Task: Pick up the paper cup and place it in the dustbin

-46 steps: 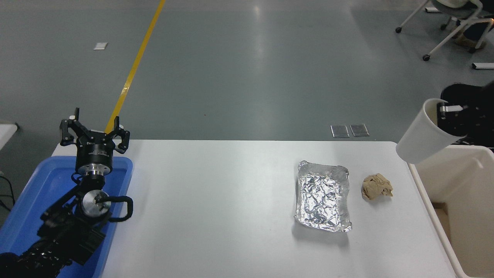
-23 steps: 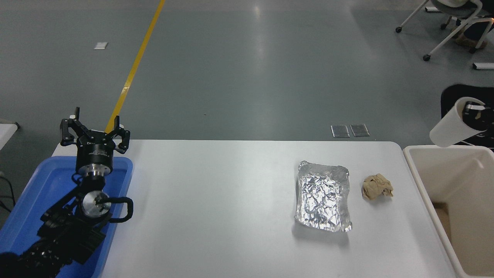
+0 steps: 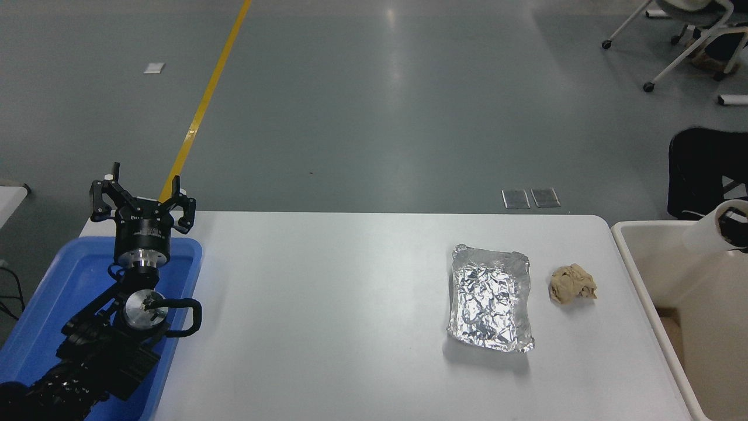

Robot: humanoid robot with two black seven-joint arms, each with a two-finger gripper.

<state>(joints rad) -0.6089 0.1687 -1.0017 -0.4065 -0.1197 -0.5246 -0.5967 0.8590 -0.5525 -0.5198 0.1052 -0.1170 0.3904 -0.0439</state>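
Observation:
The white paper cup [image 3: 705,233] hangs tilted at the picture's right edge, over the far part of the beige dustbin [image 3: 666,263]. Its mouth faces up and to the right. My right gripper [image 3: 736,225] shows only as a black part at the cup's rim, one finger inside the cup, shut on it. The rest of the right arm is out of view. My left arm is parked at the lower left over the blue tray, and its gripper [image 3: 141,202] is open and empty.
A crinkled silver foil tray [image 3: 489,298] and a crumpled brown paper ball [image 3: 571,283] lie on the white table's right half. The blue tray [image 3: 52,292] sits at the left edge. A black chair [image 3: 701,169] stands behind the dustbin.
My right gripper has carried the cup right and down, from above the table's corner to over the dustbin, and most of it has left the picture. The left arm has not moved.

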